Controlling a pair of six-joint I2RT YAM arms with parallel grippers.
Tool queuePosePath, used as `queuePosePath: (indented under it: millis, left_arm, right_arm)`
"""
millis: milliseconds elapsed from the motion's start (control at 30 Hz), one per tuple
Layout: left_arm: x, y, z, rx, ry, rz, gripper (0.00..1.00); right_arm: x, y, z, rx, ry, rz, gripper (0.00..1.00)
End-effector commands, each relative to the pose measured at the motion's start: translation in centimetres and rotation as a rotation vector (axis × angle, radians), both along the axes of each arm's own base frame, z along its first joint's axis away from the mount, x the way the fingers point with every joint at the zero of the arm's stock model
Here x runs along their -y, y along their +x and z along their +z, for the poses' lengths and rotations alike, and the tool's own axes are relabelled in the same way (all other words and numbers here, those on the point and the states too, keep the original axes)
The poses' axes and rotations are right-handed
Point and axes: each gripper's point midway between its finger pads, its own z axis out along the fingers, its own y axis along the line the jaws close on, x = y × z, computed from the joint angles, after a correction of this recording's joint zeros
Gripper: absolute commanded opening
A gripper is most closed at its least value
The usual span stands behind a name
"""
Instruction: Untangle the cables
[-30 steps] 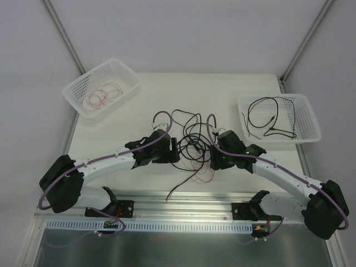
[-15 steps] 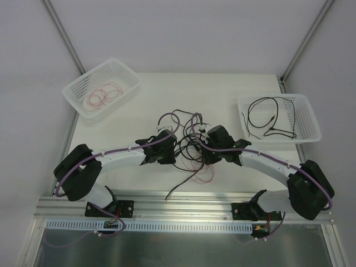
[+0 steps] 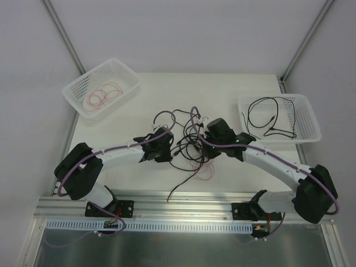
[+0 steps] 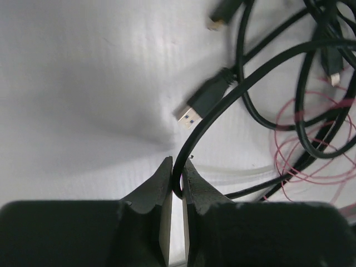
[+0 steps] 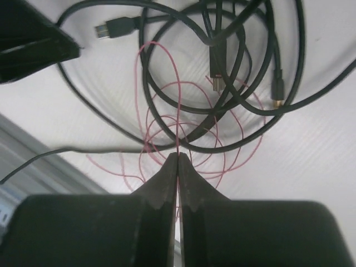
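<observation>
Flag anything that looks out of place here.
Only the knot in the middle of the table stands out: black cables and red wires lie intertwined, one black end trailing toward the near edge. Nothing looks damaged.

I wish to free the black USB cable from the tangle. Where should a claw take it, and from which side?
Probably the USB plug, by its black body behind the metal tip: rigid, lying flat. Come from above on the tip side, where nothing crosses it.
</observation>
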Motion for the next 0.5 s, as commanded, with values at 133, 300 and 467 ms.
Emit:
queuePosePath:
  millis: [133, 300, 467]
  left_arm:
    - [-5.4, 1.4, -1.1, -0.062, 0.066, 0.162, 0.00]
    - [-6.7, 1.2, -1.3, -0.067, 0.089, 0.186, 0.00]
    - [-7.6, 1.0, -1.8, -0.080, 0.105, 0.206, 0.00]
  right_arm:
    - [1.9, 0.0, 20.5, 0.350, 0.155, 0.044, 0.01]
    - [5.5, -0.8, 31.0, 0.583, 0.225, -0.025, 0.01]
    - [7.8, -3.1, 40.2, 0.812, 0.428, -0.059, 0.01]
